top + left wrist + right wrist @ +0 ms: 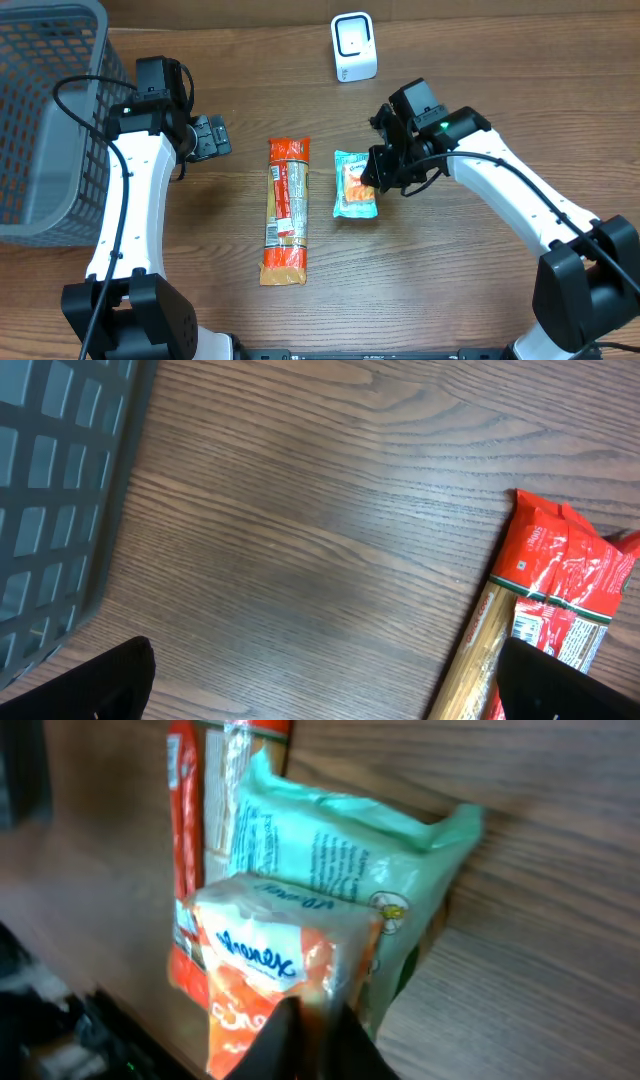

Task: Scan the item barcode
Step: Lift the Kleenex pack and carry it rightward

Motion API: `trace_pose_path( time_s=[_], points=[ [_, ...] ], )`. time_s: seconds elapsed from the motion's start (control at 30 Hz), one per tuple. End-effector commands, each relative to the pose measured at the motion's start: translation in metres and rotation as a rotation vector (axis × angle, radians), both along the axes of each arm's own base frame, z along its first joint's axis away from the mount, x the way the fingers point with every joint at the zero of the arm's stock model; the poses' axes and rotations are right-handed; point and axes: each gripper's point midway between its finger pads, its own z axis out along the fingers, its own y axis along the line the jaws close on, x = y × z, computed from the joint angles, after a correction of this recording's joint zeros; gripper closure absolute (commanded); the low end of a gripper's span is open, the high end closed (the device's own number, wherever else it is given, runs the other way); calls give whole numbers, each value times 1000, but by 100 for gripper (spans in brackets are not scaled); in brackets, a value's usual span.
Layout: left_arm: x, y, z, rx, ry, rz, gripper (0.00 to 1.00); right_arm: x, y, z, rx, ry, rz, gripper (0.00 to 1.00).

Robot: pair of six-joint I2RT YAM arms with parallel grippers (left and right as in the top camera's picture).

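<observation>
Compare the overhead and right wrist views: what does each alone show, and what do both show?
Overhead only: the white scanner, grey basket and open left gripper. Right wrist only: the print on the teal snack packet close up. Both: that packet, the spaghetti packet and the right gripper closing on the white-and-orange packet.

Little here can be read for certain. The small packet [285, 970] has a blue script word on its white-and-orange face. It is blurred and tilted, so the letters are unclear. A pale green packet beneath it has lines of fine dark print, too small to read. The long red packet [555, 555] has a white label, also illegible.
</observation>
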Motion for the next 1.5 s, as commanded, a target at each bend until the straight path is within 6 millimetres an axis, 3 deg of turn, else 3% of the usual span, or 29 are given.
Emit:
trace_pose_path(
  time_s=[0.0,0.17,0.4,0.53,0.67,0.9,1.07,1.33,1.47],
  points=[
    [-2,2,-2,7,9,-3,0,-5,1,3,-6,-14,10,96],
    [-2,1,-3,7,9,-5,0,-4,6,30,85,-34,21,96],
    [-2,2,-3,7,9,-4,0,-6,-3,94,349,-39,30,96],
    [-2,2,-2,7,9,-3,0,-31,-1,157,737,-29,236,96],
    [-2,2,-2,7,9,-4,0,-44,-18,205,1025,-11,329,96],
    [-2,2,-2,7,9,-3,0,-39,-34,207,1022,-7,262,96],
    [-2,2,-3,7,9,-3,0,-50,-56,234,1020,-92,231,96],
    [-2,2,-3,7,9,-3,0,-103,-93,301,979,-430,247,96],
    [-2,2,-2,7,9,-3,0,-126,-94,315,970,-482,267,96]
  ],
)
